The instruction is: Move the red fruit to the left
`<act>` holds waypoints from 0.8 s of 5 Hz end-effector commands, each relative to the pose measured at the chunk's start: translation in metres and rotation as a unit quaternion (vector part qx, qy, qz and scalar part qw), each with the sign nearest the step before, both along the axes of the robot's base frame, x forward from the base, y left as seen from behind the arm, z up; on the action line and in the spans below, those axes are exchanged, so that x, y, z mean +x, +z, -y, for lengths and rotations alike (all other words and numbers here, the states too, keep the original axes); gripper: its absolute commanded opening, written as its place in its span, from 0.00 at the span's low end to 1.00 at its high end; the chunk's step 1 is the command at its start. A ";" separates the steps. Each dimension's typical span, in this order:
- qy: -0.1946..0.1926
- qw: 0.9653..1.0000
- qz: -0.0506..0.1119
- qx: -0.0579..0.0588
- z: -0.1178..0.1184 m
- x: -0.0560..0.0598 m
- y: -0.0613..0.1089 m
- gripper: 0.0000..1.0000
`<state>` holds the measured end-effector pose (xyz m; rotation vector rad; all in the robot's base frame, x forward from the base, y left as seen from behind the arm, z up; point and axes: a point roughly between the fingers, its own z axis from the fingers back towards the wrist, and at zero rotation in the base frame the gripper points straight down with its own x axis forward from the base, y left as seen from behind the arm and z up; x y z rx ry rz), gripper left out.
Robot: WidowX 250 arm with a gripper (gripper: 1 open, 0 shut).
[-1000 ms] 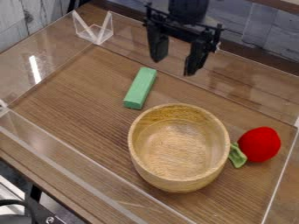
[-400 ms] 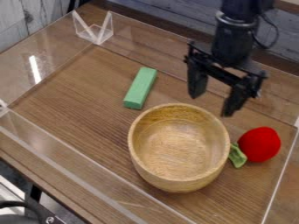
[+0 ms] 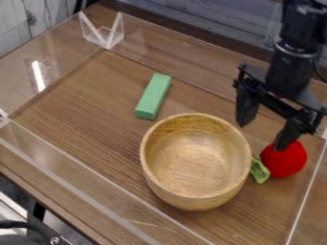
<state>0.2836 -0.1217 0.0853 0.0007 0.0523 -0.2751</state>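
Since the earlier frames your pincer (image 3: pixel 277 128) has swung across from the far side of the wooden bowl (image 3: pixel 196 161), past the bowl's far rim, and come lower; it now hangs just above the red fruit (image 3: pixel 285 158), its two dark fingers spread wide with nothing between them.

The red fruit lies on the worktop (image 3: pixel 90 105) just beside the bowl's right wall, with its small green leaf piece (image 3: pixel 259 172) lying against the foot of the bowl. One finger already overlaps the top of the fruit in this view; whether it touches the fruit you cannot tell from here.

Expect the fruit to be light and probably soft, like a plush toy, with a matte skin. It may still roll out sideways if you pinch it off-centre. Take it across its widest part, fingers level on opposite sides of the round body, and leave the leaf alone: it looks thin and would give a poor hold. Mind the bowl wall, since the finger nearest the bowl has little room to come down.

The light-green block (image 3: pixel 153 96) lies beyond the bowl's far left rim, well apart from the fruit, and the bowl itself stands in the way of a straight leftward carry.
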 end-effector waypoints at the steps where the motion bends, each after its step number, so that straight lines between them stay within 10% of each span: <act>1: -0.009 0.999 0.043 -0.007 0.014 0.012 0.007 1.00; 4: -0.039 0.997 0.064 -0.005 0.026 0.017 -0.022 1.00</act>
